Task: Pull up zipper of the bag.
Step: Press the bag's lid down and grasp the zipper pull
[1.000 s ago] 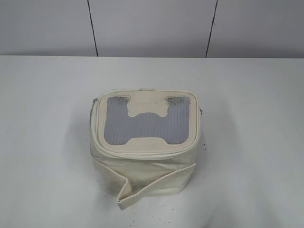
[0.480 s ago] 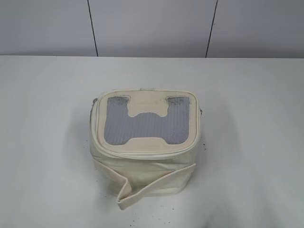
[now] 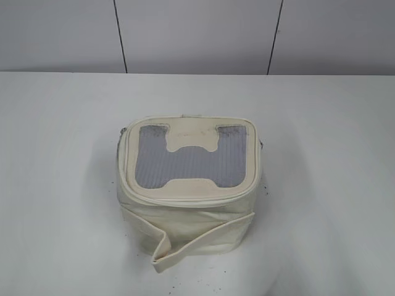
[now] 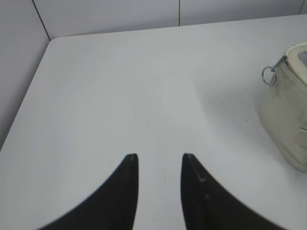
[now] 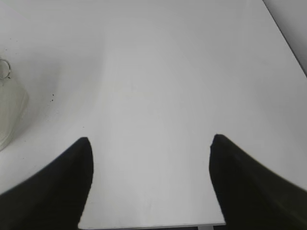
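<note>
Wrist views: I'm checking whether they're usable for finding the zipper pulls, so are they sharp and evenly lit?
Left wrist view: ring pull fairly crisp, bag cut off at the edge. Right wrist view: ring pull washed out and soft; fingers are dark silhouettes.

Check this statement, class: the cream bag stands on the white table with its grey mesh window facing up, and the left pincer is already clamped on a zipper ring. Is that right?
Not quite. The left pincer holds nothing: the left wrist view shows its jaws apart over bare table, well short of the zipper ring. The rest stands: the cream bag sits on the white table, mesh window facing up.
</note>
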`<state>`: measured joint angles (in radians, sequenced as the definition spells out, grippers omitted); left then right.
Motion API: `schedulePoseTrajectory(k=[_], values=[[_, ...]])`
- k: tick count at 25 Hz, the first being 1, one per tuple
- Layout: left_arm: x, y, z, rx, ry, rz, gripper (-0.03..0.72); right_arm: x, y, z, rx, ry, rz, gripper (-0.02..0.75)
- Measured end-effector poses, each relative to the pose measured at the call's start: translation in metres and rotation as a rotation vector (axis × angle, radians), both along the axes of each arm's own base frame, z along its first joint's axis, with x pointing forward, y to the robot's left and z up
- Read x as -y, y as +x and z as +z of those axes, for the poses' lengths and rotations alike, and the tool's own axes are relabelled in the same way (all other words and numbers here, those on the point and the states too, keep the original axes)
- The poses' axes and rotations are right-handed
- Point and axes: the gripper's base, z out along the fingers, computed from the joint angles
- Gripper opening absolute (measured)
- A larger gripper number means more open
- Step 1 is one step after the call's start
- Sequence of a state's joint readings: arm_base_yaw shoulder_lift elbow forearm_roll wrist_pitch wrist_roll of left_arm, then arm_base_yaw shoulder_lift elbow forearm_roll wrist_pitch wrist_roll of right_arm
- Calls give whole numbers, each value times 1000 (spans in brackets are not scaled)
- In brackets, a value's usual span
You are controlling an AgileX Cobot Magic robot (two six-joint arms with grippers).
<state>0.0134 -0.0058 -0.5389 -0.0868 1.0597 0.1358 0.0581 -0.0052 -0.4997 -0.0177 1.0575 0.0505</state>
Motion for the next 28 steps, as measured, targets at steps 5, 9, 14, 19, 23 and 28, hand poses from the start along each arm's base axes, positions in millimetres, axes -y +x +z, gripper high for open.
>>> schedulePoseTrajectory(k=[5, 9, 14, 19, 23, 28], values=[[2, 7, 4, -26, -20, -46, 239, -1, 1, 2, 7, 15, 10, 587], [4, 23, 18, -14, -50, -58, 239, -4, 22, 13, -11, 26, 30, 586], [10, 62, 30, 0, -156, -71, 240, -12, 67, 27, -25, -1, 117, 586], [12, 109, 31, -62, -212, -53, 240, -34, 116, 51, -78, -108, 302, 586], [15, 143, 31, -146, -198, -82, 240, -61, 172, 71, -155, -166, 398, 586], [23, 188, 23, -301, -231, -136, 240, -95, 233, 96, -199, -198, 570, 586]])
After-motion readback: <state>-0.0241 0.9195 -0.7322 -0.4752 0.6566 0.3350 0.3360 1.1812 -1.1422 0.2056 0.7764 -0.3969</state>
